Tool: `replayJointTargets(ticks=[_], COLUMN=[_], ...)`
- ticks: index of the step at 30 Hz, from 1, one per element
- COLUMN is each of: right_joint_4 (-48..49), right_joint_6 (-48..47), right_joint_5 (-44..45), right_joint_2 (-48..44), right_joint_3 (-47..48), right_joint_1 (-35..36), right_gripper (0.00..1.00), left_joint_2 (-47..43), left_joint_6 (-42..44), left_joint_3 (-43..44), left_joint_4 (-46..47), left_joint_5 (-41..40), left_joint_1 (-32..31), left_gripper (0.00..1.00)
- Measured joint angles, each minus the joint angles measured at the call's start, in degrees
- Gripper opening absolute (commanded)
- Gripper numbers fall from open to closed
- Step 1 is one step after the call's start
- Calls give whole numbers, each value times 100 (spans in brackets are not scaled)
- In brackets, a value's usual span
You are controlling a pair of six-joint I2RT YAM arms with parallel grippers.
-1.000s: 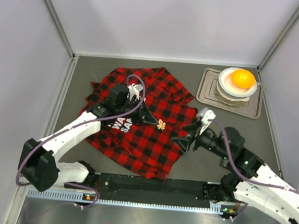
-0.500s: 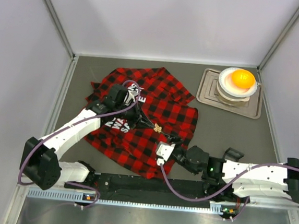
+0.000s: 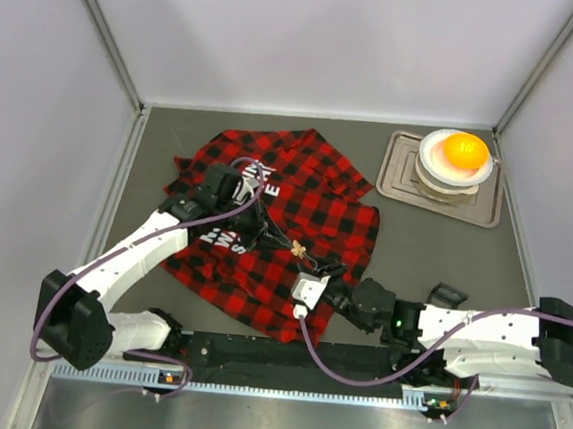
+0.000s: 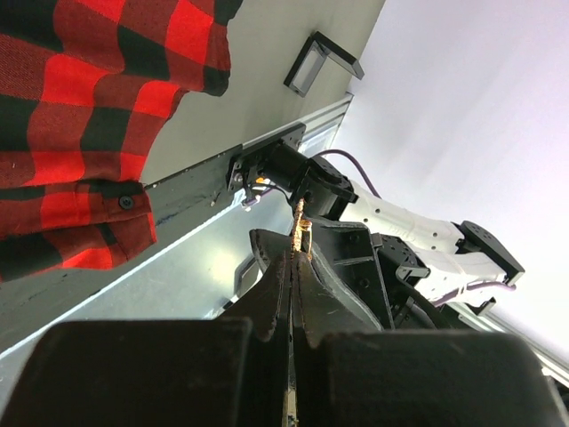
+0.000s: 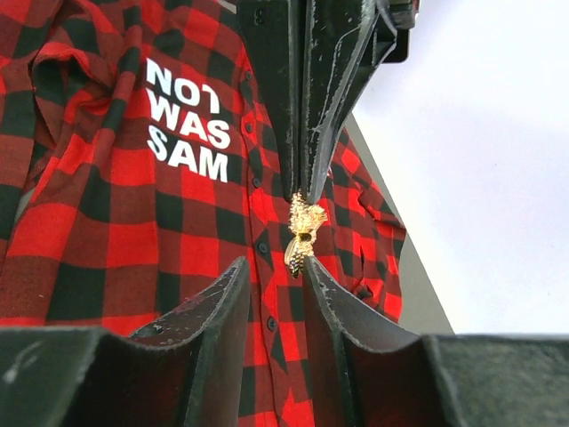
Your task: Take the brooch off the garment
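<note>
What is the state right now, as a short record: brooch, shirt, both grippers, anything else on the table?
left gripper: shut on the brooch
brooch: pale gold, pinched at the left gripper's tips, over the shirt
right gripper: open, brooch's lower end between its tips, contact unclear
shirt: red-and-black plaid, spread on the table, white lettering up
attachment: no cloth at the tips in the left wrist view
elsewhere: tray at far right, white bowl with an orange

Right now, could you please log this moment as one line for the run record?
left fingers: shut on brooch | right fingers: open, tips near brooch | shirt: spread on table
</note>
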Motion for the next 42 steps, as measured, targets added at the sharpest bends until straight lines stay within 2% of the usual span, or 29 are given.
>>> replayJointTargets(ticks=[6,13,16,21,23,24,25,26,28,30,33,37,42], right_joint_4=[199,514,603,748,776,767,745,723,625,448,-39,-1106,-2979], right_joint_6=[-39,-120,-157,-188,-127,-81,-9,28,208,398,822,1727,2946], right_joint_5=[109,326,404,614,688,708,713,713,761,833,789,118,-1381], right_joint_2=[175,433,516,577,575,570,562,555,485,321,-122,-977,-1386], right_joint_3=[28,81,81,81,81,81,79,76,59,37,4,-4,612], right_joint_1=[0,0,0,13,13,13,13,13,11,2,-133,-1211,-3644], right_gripper=[17,10,0,0,0,0,0,0,0,0,0,0,0], left_joint_2=[-85,-160,-160,-162,-188,-216,-247,-269,-341,-470,-640,-815,-885], left_joint_6=[-101,-269,-350,-485,-525,-527,-520,-490,-457,-439,-343,367,1434], left_joint_3=[-7,-114,-138,-208,-310,-396,-492,-570,-793,-1060,-1209,-1032,-680], left_joint_4=[-13,4,15,179,393,516,627,721,962,1228,1425,1453,1329], left_joint_5=[13,13,13,24,50,81,122,157,240,367,452,328,195], left_joint_1=[4,44,50,59,70,81,109,136,229,435,807,1091,1093], left_gripper=[0,0,0,2,11,23,40,46,57,63,66,66,66])
